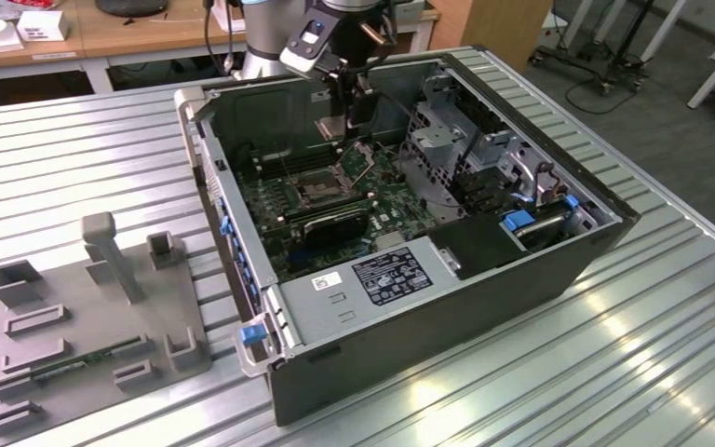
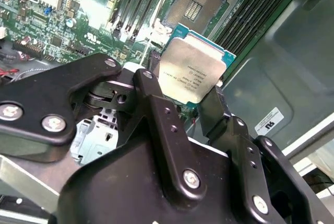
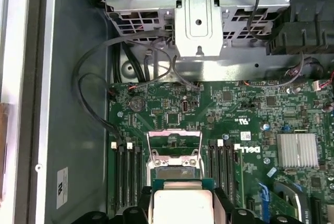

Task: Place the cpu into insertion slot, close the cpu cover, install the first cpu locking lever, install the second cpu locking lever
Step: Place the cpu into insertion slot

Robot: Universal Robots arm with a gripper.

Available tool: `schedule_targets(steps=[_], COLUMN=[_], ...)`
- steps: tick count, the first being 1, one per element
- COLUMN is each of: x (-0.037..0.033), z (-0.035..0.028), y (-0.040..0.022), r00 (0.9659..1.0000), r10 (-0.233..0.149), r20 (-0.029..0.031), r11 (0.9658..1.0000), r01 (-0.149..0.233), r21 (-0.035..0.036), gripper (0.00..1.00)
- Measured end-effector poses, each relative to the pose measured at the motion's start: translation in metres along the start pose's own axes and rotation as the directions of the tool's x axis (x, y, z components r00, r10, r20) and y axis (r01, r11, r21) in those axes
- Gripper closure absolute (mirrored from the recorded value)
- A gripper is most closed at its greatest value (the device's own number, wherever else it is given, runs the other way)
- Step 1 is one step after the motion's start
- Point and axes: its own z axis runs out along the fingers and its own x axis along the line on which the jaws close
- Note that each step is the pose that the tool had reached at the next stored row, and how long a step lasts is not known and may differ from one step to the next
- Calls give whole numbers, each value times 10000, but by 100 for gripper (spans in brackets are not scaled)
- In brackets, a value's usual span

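My gripper [image 2: 185,94] is shut on the cpu [image 2: 191,71], a pale silvery square chip pinched by its edges between the two black fingers [image 2: 156,104]. In the exterior view the gripper [image 1: 349,114] hangs inside the open computer case, above the motherboard, with the cpu [image 1: 331,128] at its tip. The insertion slot [image 2: 199,0] lies uncovered, dark in the middle with a metal rim, a short way beyond the chip. In the first wrist view the cpu [image 3: 182,204] hovers just before the insertion slot [image 3: 175,174], and the cpu cover [image 3: 175,141] stands raised behind it.
Long black memory slots [image 3: 128,178] flank the socket on both sides. A metal drive cage [image 3: 198,15] and loose cables [image 3: 99,78] crowd the far end of the case. A finned heatsink [image 3: 296,150] sits nearby. A grey fixture board [image 1: 85,317] lies at the exterior view's left.
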Motion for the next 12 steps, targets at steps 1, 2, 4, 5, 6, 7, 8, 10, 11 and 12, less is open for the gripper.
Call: schedule_targets(steps=[1, 2, 4, 5, 6, 7, 8, 10, 11, 12], x=[5, 9, 15, 16, 16, 16, 16, 16, 16, 16], z=[14, 28, 55, 64, 66, 66, 66, 67, 67, 68], y=[-5, -10, -19, -21, -21, -21, -21, -21, -21, -21], r00=[10000, 10000, 9999, 9999, 9999, 9999, 9999, 9999, 9999, 9999], r10=[28, 55, 113, 141, 157, 158, 159, 160, 160, 161], r20=[3, 5, 8, 12, 14, 15, 16, 14, 14, 14], r11=[10000, 10000, 9999, 9999, 9999, 9999, 9999, 9999, 9999, 9999], r01=[-28, -55, -113, -141, -157, -158, -159, -160, -160, -161], r21=[0, 0, -3, -3, -3, -3, -2, -3, -3, -4], gripper=[46, 46, 46, 46, 46, 46, 46, 46, 46, 46])
